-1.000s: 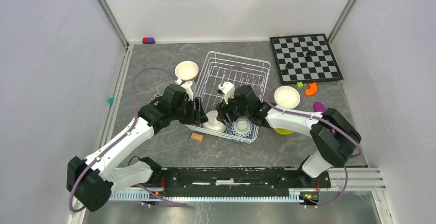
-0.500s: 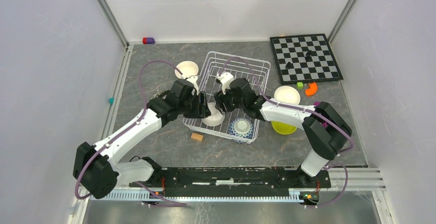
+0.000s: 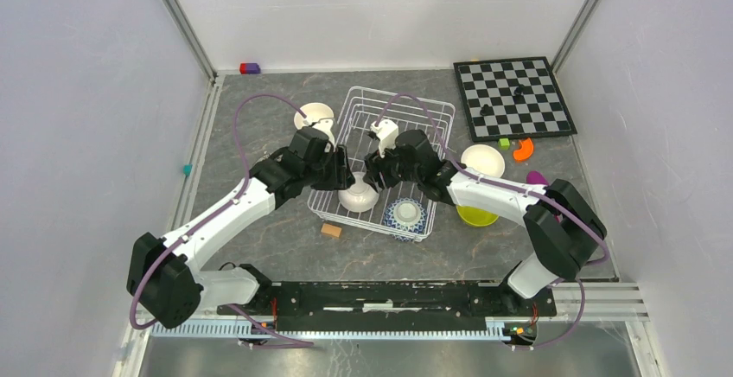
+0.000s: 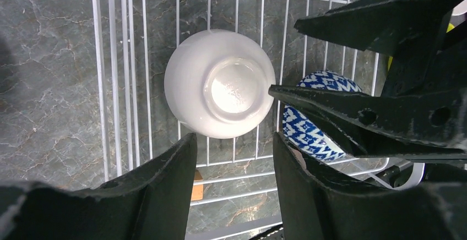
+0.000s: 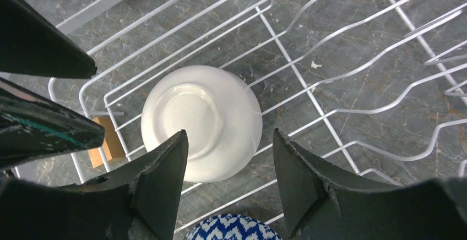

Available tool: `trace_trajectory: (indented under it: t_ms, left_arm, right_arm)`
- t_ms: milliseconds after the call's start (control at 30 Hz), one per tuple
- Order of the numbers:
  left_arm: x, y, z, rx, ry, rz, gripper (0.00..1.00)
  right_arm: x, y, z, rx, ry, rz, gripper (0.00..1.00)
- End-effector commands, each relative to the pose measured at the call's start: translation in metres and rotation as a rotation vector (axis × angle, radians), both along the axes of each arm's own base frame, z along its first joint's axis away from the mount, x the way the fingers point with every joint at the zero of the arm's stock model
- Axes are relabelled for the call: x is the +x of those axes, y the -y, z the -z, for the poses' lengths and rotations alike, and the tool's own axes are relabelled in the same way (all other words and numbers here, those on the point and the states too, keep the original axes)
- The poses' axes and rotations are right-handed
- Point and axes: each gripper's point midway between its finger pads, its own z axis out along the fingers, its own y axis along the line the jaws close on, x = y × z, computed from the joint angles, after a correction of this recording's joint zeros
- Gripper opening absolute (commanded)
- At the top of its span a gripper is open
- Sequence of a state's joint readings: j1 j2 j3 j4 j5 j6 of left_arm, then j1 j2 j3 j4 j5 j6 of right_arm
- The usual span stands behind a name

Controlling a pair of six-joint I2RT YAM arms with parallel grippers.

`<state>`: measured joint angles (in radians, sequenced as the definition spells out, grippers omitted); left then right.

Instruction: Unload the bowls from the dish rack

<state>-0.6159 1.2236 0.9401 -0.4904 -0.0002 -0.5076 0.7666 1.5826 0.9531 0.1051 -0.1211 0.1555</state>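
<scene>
While left pincer [image 4: 232, 141] and right pincer [image 5: 228, 135] gape, the upturned white bowl [image 4: 220, 83] sits beneath both.

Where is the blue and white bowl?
In the top view, the blue-and-white bowl sits at the dish rack's near right corner, beside the upside-down white bowl.

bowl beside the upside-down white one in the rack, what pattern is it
The bowl has a blue-and-white diamond pattern, clearest in the left wrist view.

— Where are your cameras looking from?
— My top one is peering down from behind me, taking in the whole table [image 3: 389, 252]. Both wrist ones are staring down closely, sharing the upturned white bowl [image 4: 220, 83] in the dish rack [image 3: 359, 113].
</scene>
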Motion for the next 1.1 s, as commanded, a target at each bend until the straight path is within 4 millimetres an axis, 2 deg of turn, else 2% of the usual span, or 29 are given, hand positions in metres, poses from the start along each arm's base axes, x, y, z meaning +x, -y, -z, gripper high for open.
trace_trajectory:
  t_ms: [0,67,167,400,433,533,667,833,900,1000,1067]
  left_arm:
    - [0.016,0.004,-0.024,-0.024,0.082,-0.029,0.6]
    - [0.017,0.002,-0.023,-0.018,0.084,-0.037,0.6]
    - [0.017,0.0,-0.024,-0.011,0.086,-0.048,0.6]
    - [0.017,-0.005,-0.017,0.006,0.08,-0.066,0.6]
    - [0.018,-0.005,-0.016,0.007,0.08,-0.071,0.6]
    - [0.019,-0.001,-0.012,0.006,0.067,-0.064,0.6]
    - [0.023,0.005,-0.011,-0.004,0.058,-0.056,0.6]
    - [0.025,0.015,-0.009,-0.027,0.035,-0.033,0.6]
    - [0.025,0.02,-0.008,-0.038,0.025,-0.018,0.62]
    - [0.021,0.032,-0.004,-0.063,-0.014,0.034,0.66]
    - [0.022,0.035,0.001,-0.054,-0.033,0.046,0.66]
  right_arm:
    - [-0.007,-0.003,0.007,0.013,-0.022,-0.045,0.64]
    - [-0.011,-0.008,0.014,0.018,-0.045,-0.075,0.64]
    - [-0.011,-0.005,0.029,-0.009,-0.073,-0.064,0.62]
    - [-0.02,0.014,0.048,-0.019,-0.096,-0.035,0.46]
    - [-0.02,0.016,0.051,-0.022,-0.103,-0.03,0.42]
    - [-0.023,0.025,0.062,-0.026,-0.138,-0.024,0.29]
    - [-0.027,0.034,0.072,-0.03,-0.165,-0.019,0.21]
    - [-0.03,0.042,0.081,-0.052,-0.184,-0.009,0.2]
    - [-0.03,0.044,0.081,-0.052,-0.185,-0.008,0.25]
    - [-0.029,0.043,0.075,-0.04,-0.175,-0.012,0.29]
    - [-0.029,0.042,0.067,-0.03,-0.166,-0.018,0.31]
